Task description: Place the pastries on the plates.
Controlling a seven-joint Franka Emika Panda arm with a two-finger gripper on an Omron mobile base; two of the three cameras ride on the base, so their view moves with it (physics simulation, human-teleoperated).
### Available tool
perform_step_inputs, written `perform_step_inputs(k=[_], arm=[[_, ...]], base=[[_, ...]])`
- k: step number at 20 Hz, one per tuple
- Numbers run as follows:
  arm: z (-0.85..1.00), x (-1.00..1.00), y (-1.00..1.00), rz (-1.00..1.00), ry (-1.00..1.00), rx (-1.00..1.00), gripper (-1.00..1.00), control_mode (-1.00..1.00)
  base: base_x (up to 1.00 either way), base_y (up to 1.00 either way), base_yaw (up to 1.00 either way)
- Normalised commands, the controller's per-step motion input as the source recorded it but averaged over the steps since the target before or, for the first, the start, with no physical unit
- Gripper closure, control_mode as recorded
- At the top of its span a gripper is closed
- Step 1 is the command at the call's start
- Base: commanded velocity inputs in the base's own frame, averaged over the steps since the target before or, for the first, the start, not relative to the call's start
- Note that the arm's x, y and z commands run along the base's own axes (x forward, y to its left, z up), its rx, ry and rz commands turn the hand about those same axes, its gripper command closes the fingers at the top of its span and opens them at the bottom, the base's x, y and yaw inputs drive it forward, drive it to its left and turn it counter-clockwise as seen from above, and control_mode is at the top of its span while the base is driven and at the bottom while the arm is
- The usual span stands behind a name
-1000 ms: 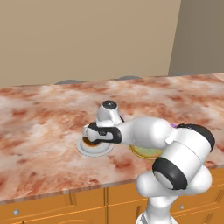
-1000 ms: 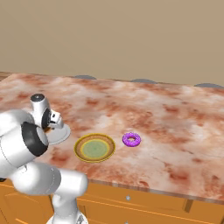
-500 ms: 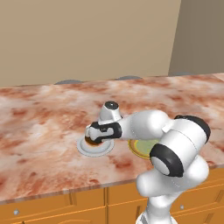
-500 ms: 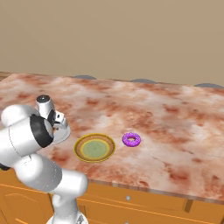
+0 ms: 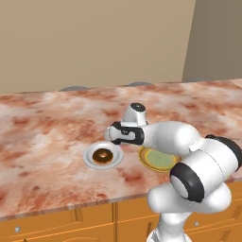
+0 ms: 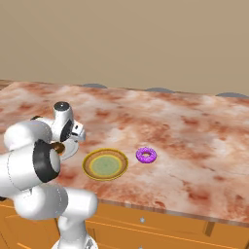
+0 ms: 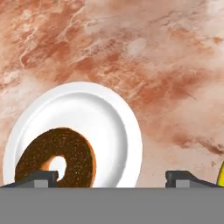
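While the long reddish-brown marbled stone counter [image 5: 42, 127] stretches from left to right above orange wooden cabinet fronts [image 5: 56, 227], the white Franka arm's two-finger gripper [image 5: 112, 133] hangs above the right edge of the plain white-grey round plate [image 5: 89, 155], its jaws spread wide with nothing between them, the dark fingertips [image 7: 41, 176] standing well apart in the hand view. Just to the right of that plate lies the round plate with a golden-yellow rim and pale green centre [image 6: 105, 165], bare. The chocolate-brown glazed ring doughnut [image 7: 57, 158] rests on the white-grey plate, and the purple-frosted ring doughnut with light sprinkles [image 6: 146, 155] sits on the counter just right of the yellow-rimmed plate.
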Motion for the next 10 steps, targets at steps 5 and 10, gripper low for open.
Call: perform_step_inputs(k=[5,10], arm=[[0.85,0.0,-0.96,-0.14,-0.07,-0.15,-1.0,-1.0],[0.42,-0.01,-1.0,-0.12,-0.03,-0.32,-1.0,-1.0]], base=[[0.0,0.0,0.0],[0.0,0.0,0.0]])
